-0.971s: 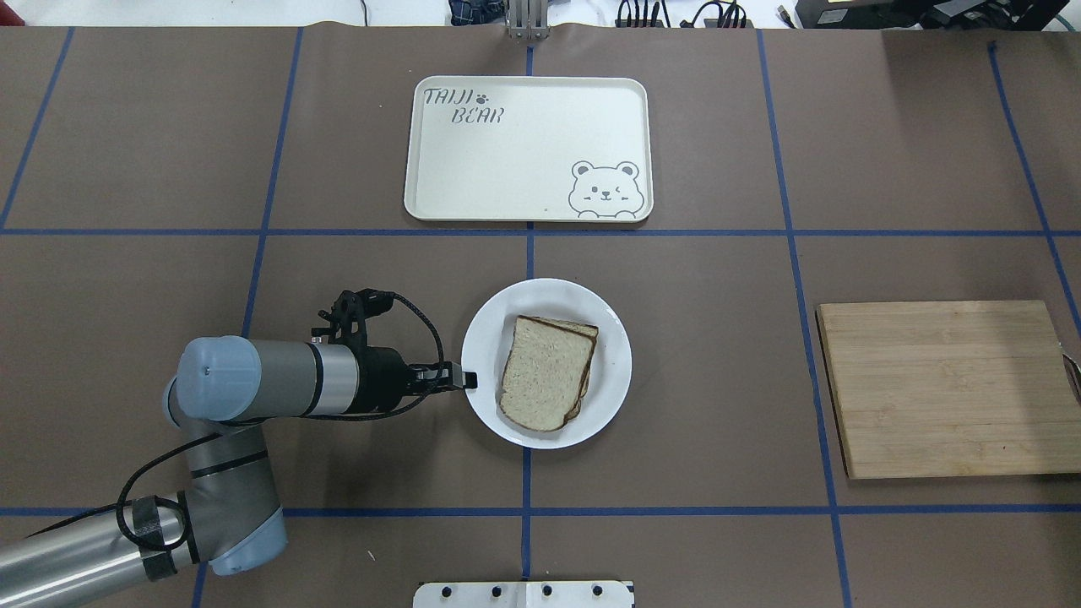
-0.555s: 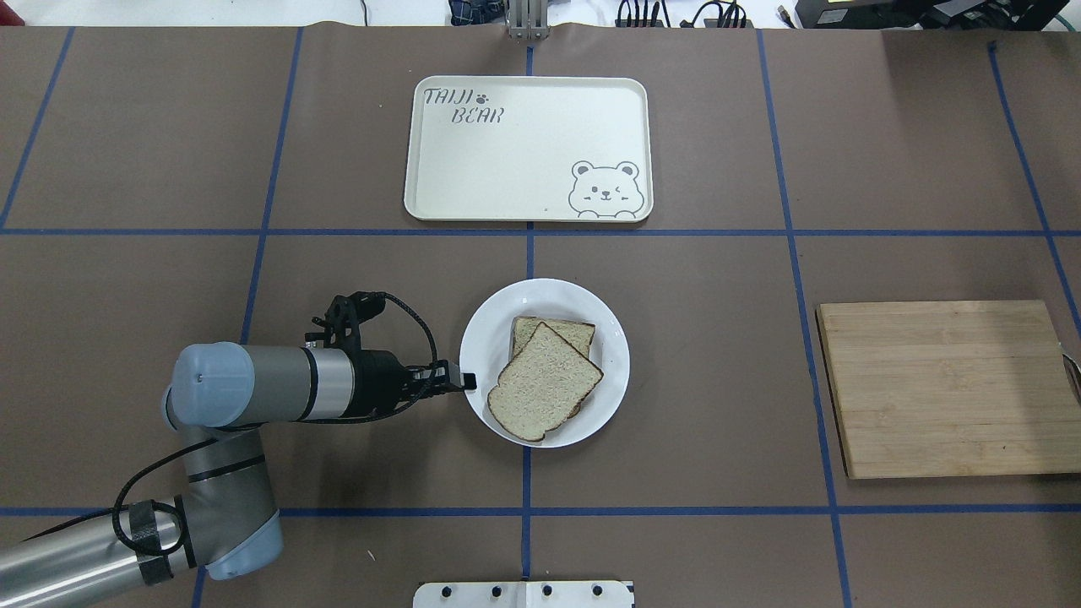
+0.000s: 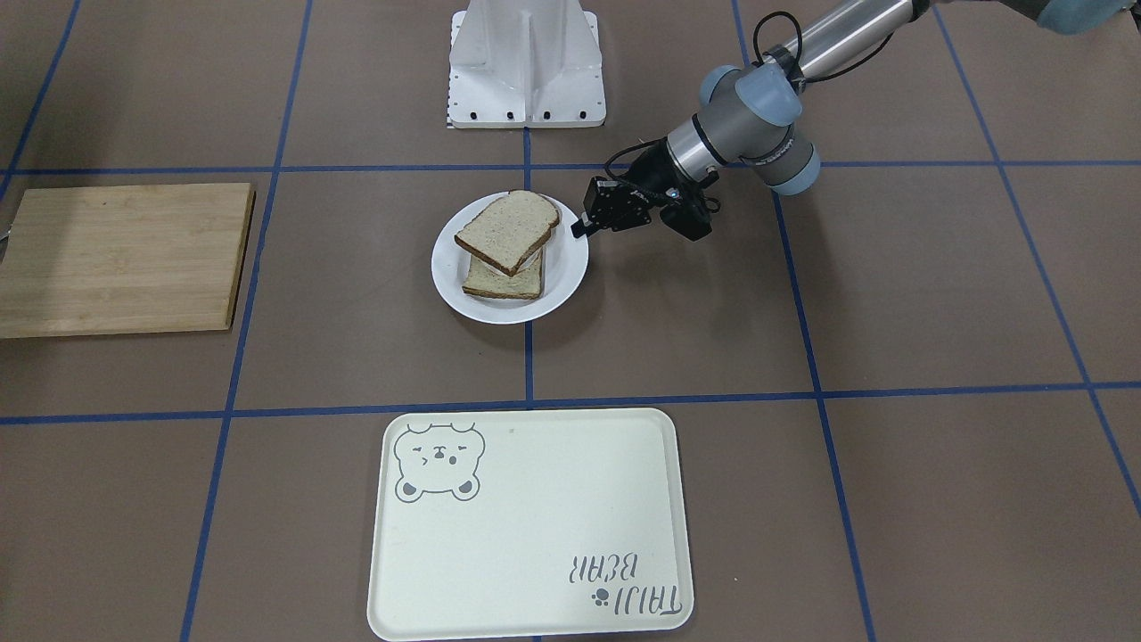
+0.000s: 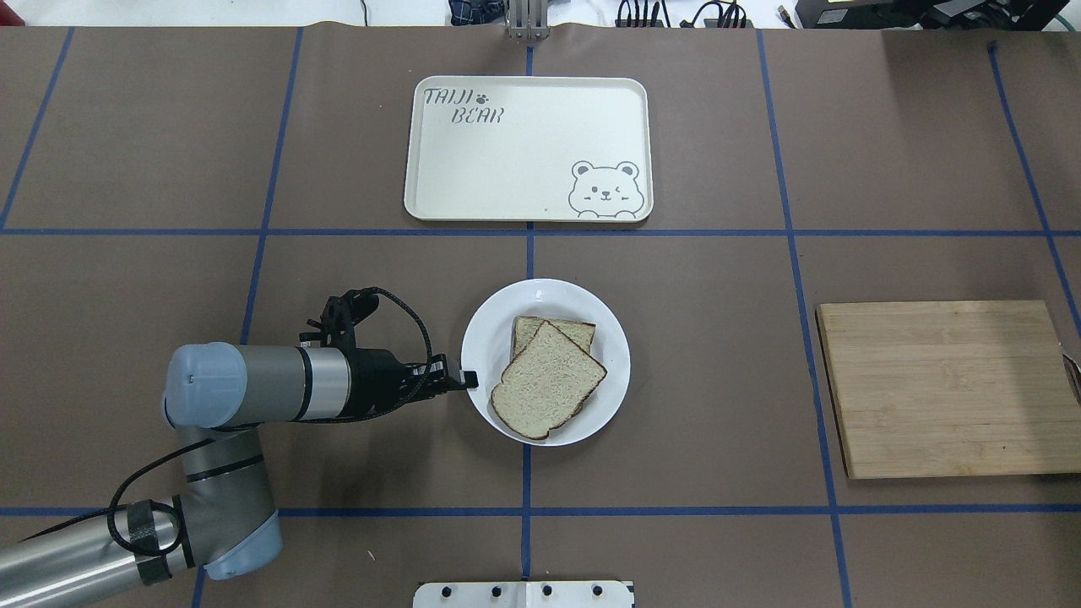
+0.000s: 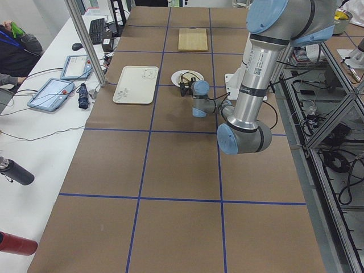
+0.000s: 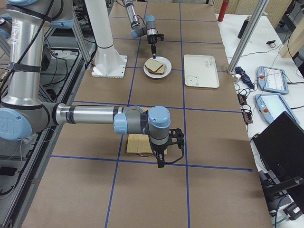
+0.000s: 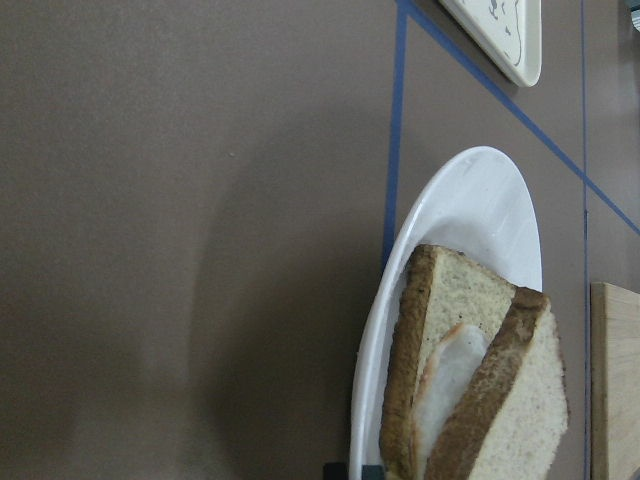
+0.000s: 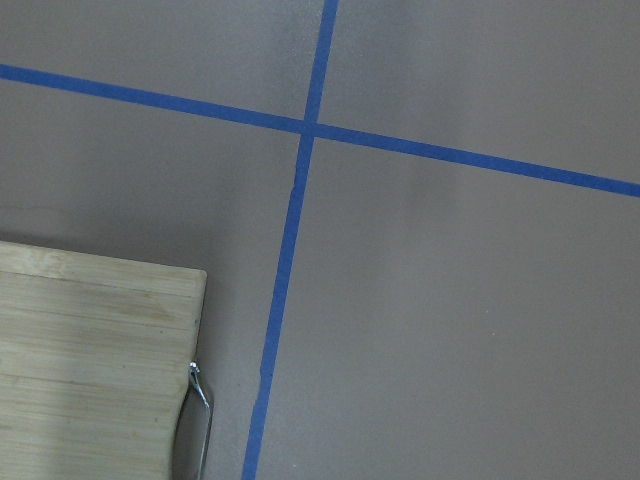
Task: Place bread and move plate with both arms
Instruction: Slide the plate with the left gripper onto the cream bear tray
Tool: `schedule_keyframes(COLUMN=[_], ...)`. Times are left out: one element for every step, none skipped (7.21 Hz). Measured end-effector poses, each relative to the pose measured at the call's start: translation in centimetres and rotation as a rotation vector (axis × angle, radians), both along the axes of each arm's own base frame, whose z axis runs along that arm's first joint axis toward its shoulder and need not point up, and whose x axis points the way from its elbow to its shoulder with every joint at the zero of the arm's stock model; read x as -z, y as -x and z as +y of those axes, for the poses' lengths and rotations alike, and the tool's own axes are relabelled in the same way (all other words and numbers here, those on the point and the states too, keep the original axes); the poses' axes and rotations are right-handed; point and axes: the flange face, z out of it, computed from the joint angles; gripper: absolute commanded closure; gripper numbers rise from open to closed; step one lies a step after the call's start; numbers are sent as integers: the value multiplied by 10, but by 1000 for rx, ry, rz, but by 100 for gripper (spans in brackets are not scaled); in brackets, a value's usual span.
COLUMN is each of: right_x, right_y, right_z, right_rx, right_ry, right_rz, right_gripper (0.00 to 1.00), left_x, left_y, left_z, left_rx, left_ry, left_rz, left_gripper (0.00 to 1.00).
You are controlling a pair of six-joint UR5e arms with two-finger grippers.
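Cream bear tray (image 4: 524, 160), bamboo cutting board (image 4: 946, 388) well apart, blue tape grid (image 4: 676, 232)

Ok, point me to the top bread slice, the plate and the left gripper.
top bread slice (image 4: 549, 380), overhead view, middle of its pale face.
plate (image 4: 540, 295), overhead view, bare far rim.
left gripper (image 4: 467, 380), overhead view, fingertips at the plate's edge.

Bright, even light falls from above on the brown bench (image 4: 718, 380), so shadows are faint and soft-edged. The glossy plate (image 4: 490, 338) carries a mild sheen with no harsh glare. The overhead and front-facing views are sharp. In the left wrist view a broad dim patch lies beside the plate, and the close bread (image 7: 500, 400) looks slightly soft. Both side views stretch towards their edges. In the right wrist view the tape lines (image 8: 290, 250) are crisp.
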Motion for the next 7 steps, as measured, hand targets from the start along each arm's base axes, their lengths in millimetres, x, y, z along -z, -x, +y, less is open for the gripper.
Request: schedule_keyframes(right_x=[0,1,2,2,0,-2,-5], right_y=[0,0,0,0,0,0,0], right_z=[0,-2,-4,-6,-8,-10,-11], right_rx=[0,0,0,0,0,0,-1], right_ry=[0,-2,-5,-5,-3,2,8], right_rz=[1,1,2,2,2,3,3], right_gripper=[0,0,0,0,0,0,0], left_x=[7,15,23,30,37,44,52], left_y=[2,6,10,18,27,34,39], left_z=[-2,-4,-9,-18,-29,-40,-50], left_rx=[1,13,36,69,106,151,208], left_ry=[52,107,157,209,266,320,364], left_rz=[24,53,82,113,147,186,225], left_gripper=[100,100,100,100,100,100,100])
